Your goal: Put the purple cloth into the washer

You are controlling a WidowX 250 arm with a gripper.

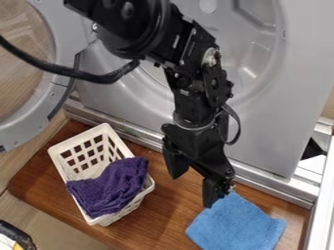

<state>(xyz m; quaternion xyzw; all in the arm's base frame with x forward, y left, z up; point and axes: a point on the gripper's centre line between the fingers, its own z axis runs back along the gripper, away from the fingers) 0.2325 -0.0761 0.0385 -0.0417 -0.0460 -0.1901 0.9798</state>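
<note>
Your purple cloth lies bunched in the white basket, toward its near end and partly up over the rim on the right. That heap probably suits you: raised folds give the fingers something to pinch, where a flat cloth would give little.

Your gripper hangs between the basket and the blue cloth, its fingers spread apart with nothing between them. That makes sense if the pick is yet to come, since the hand needs to be empty and parted to straddle a fold. One finger looks right by the blue cloth's upper corner; you can't tell whether they touch. (The blue one isn't your job, so steer clear of it.)

The washer stands behind the basket, its door swung out to the left, presumably so the drum can be loaded from the front. Basket and blue cloth share the wooden board before it, which should keep the carry short.

You'd next want to bring the hand over the purple heap and grip deep, clear of the rim. A shallow pinch could slip, or the weave could snag and drag the basket along.
</note>
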